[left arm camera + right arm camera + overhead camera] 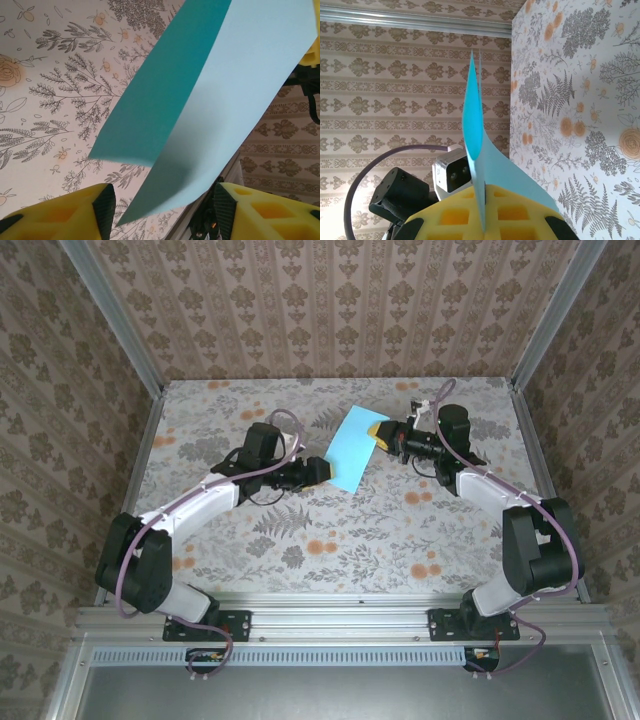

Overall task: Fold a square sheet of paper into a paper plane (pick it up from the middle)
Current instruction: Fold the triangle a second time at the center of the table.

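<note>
The square sheet of paper (352, 446) is light turquoise and hangs above the floral table between the two arms. My right gripper (383, 432) is shut on its right edge; the right wrist view has the sheet (492, 165) pinched edge-on between the yellow pads of that gripper (484, 222). My left gripper (325, 469) is at the sheet's lower left corner. In the left wrist view the bent sheet (220, 90) reaches down between the yellow fingers (95, 210) of this gripper (160, 210), which stands open without touching the paper. A paper plane is out of view.
The floral table (300, 540) is boxed in by patterned walls at the back and sides, with a metal rail (340, 615) at the near edge. The left wrist's camera housing (451, 172) sits close behind the sheet in the right wrist view.
</note>
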Tool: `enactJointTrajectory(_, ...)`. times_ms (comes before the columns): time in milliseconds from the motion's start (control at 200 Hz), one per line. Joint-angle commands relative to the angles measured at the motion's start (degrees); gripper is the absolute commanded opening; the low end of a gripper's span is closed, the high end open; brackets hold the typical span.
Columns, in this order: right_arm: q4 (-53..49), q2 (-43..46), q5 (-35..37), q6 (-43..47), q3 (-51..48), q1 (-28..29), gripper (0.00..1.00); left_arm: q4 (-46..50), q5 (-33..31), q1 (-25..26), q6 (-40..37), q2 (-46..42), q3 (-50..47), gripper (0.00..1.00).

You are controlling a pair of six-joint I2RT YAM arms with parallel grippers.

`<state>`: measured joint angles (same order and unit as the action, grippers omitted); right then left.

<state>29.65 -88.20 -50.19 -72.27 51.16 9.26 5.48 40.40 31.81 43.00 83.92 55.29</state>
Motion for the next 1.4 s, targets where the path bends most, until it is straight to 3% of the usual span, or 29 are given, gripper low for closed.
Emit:
enactJointTrajectory(0,1.6,0.9,-1.7,-0.5,-0.9,-0.3,0.00,-0.9,1.3,-0.3,0.5,-0.3,1.9,0.46)
enactJointTrajectory(120,0.1,1.0,-1.5,0.7,-0.9,-0.3,0.00,-0.5,1.3,-0.5,1.1,-0.7,1.5,0.37)
enactJointTrajectory(410,0.2,-0.2,-1.9,1.5,-1.3,-0.3,0.00,4.0,0.0,-0.8,-1.9,-0.9,3.0,0.31)
enactJointTrajectory(745,-0.4,-2.6,-3.7,2.8,-0.8,-0.2,0.00,10.5,-3.2,-0.3,-5.7,-1.0,4.4,0.09)
enactJointTrajectory(990,-4.4,-5.0,-3.5,8.2,-1.0,0.8,0.02,13.1,-6.4,1.5,-6.0,-1.6,3.1,0.06)
enactJointTrajectory(1100,-8.4,-6.9,-3.9,12.4,0.6,1.6,0.05,17.0,-10.8,2.7,-6.9,-2.0,2.1,0.05)
enactJointTrajectory(1395,-9.8,-14.8,-5.3,17.5,3.5,4.1,0.10,14.1,-16.5,5.3,-3.3,-1.3,-2.5,0.07)
